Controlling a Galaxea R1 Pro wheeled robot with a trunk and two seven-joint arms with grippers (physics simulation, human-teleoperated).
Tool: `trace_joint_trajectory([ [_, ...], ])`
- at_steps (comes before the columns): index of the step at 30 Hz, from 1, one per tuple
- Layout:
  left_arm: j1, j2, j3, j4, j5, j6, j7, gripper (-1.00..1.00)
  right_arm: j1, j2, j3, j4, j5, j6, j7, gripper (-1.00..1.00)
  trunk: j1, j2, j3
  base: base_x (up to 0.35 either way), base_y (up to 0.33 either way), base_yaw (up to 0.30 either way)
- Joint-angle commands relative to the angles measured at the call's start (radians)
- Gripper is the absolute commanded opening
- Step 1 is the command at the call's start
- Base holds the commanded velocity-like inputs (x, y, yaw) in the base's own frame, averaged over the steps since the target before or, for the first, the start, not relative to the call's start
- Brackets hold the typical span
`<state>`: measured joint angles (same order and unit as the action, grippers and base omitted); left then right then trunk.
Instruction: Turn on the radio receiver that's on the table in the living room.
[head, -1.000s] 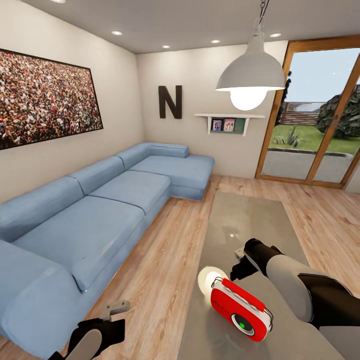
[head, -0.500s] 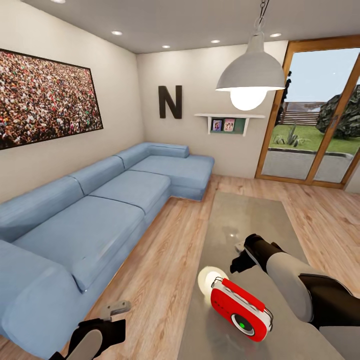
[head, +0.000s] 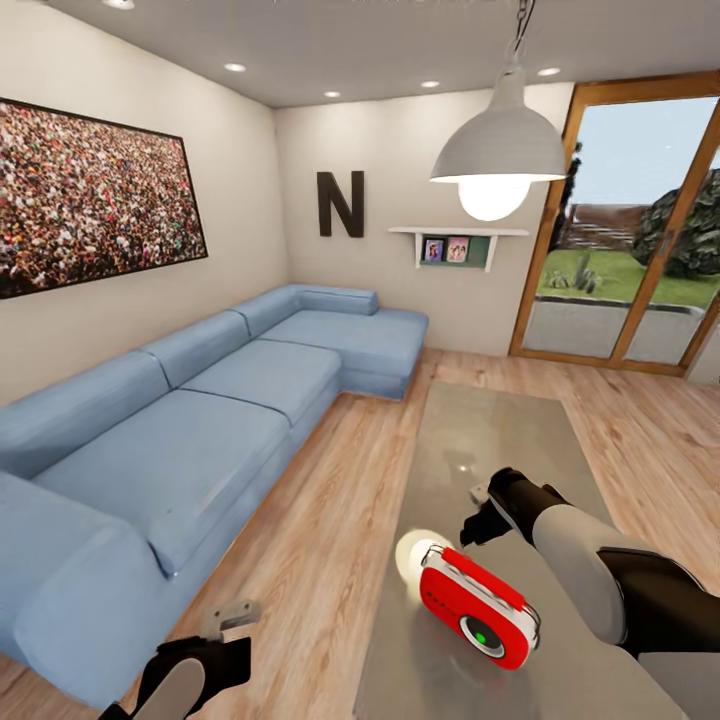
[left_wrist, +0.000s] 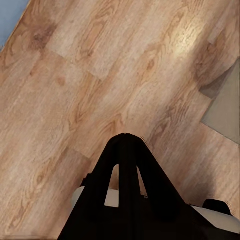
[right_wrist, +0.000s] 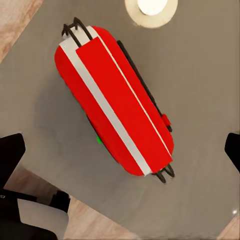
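The red radio receiver (head: 478, 610) stands on the near end of the glossy grey-beige table (head: 495, 430), its round dark dial with a small green light facing me. From above, the radio receiver (right_wrist: 114, 100) shows its red handle and white trim. My right gripper (head: 474, 515) hovers over the table just beyond the radio, open. Its fingertips (right_wrist: 11, 147) stand wide apart on either side of the radio, not touching it. My left gripper (head: 228, 616) hangs low over the wood floor left of the table. In its wrist view the left gripper (left_wrist: 125, 139) is shut and holds nothing.
A long blue L-shaped sofa (head: 200, 410) runs along the left wall under the crowd picture (head: 90, 195). A white pendant lamp (head: 500, 150) hangs over the table, reflected as a bright spot (head: 415, 560) beside the radio. Glass doors (head: 630, 230) stand at the back right.
The whole picture has shifted slightly, so the camera moved. The right gripper drifted a little earlier and now holds still. The radio stays in its place on the table.
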<state>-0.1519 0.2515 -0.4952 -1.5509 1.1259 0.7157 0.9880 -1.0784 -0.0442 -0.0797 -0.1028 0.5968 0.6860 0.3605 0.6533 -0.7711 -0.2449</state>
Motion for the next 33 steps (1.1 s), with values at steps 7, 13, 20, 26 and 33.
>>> trace_joint_trajectory([
  [7,0.0,0.0,0.0,0.0,0.0,-0.001,0.0,-1.0,0.0,0.0,0.001,0.0,0.0,0.001,0.0,1.0,0.0,0.0,0.0,-0.341,0.0,0.0],
  [13,0.0,0.001,0.0,0.001,0.0,-0.001,0.0,-1.0,0.0,0.0,0.001,0.0,0.0,0.001,0.0,1.0,0.0,0.0,0.0,-0.344,0.0,0.0],
  [20,0.0,0.0,0.0,0.003,0.0,0.001,-0.003,-1.0,0.0,0.0,0.0,0.0,0.0,0.0,-0.001,1.0,0.0,0.0,0.0,-0.344,0.0,0.0],
  [26,0.0,0.0,0.0,0.003,0.0,0.001,-0.003,-1.0,0.0,0.0,0.0,0.0,0.0,0.0,-0.001,1.0,0.0,0.0,0.0,-0.345,0.0,0.0],
  [33,0.0,-0.002,-0.001,0.012,0.0,0.002,-0.003,-1.0,0.0,0.0,0.0,0.0,0.0,0.0,-0.001,1.0,0.0,0.0,0.0,-0.345,0.0,0.0],
])
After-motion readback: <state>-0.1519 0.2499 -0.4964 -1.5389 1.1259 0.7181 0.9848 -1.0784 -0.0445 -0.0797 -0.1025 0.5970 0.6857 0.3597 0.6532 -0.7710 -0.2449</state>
